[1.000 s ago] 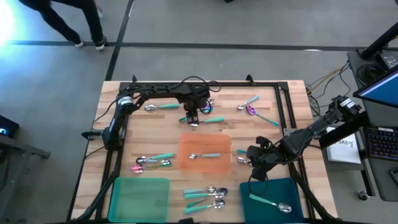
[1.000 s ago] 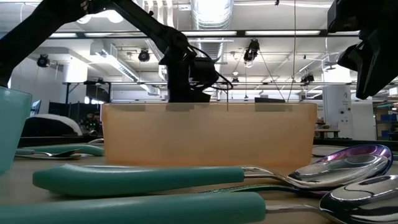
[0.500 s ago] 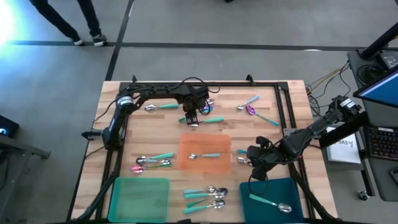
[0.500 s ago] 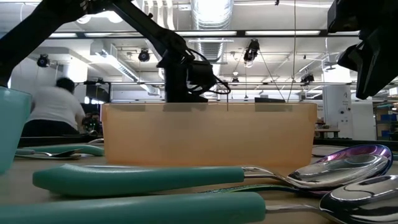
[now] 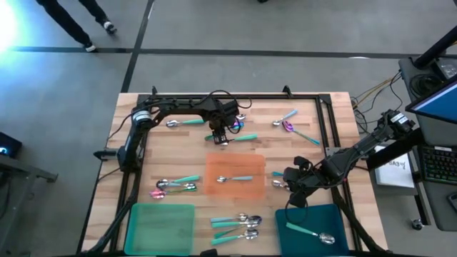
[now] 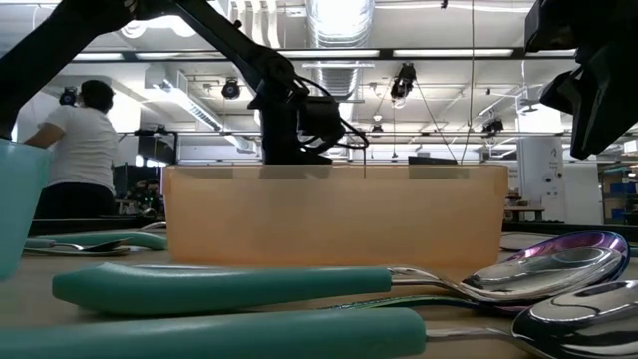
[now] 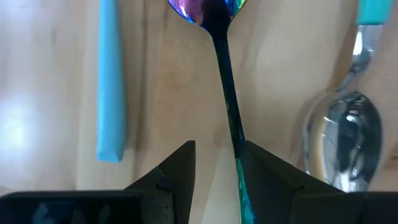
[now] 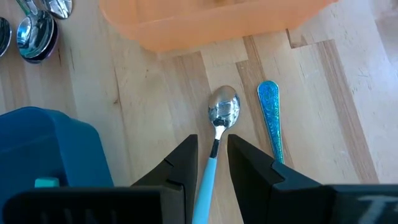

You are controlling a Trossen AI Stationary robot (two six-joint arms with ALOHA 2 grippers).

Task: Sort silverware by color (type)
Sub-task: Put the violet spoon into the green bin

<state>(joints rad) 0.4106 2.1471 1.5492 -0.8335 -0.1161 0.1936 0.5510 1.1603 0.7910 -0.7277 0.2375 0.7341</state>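
Silverware lies scattered over the pale wooden table (image 5: 335,121): slim-handled spoons with silver or iridescent bowls sit in loose groups at the far side, at the left near the flat green tray (image 5: 161,227), and between that tray and the dark teal tray (image 5: 335,218). One silver spoon with a teal handle (image 5: 238,178) lies inside the translucent orange rectangular tray (image 5: 213,187) at the centre.

At the far side, the left gripper (image 5: 221,134) is lowered over a spoon with an iridescent purple bowl and a dark, slim handle (image 7: 218,56). Its fingers are parted narrowly, and the handle runs down into the gap against one finger; whether they grip it I cannot tell.

Near the orange tray's right edge, the right gripper (image 8: 211,155) hovers above a silver-bowled spoon with a light-blue handle (image 8: 219,127), its fingers slightly apart. A patterned blue spoon handle (image 8: 271,121) lies just beside it.
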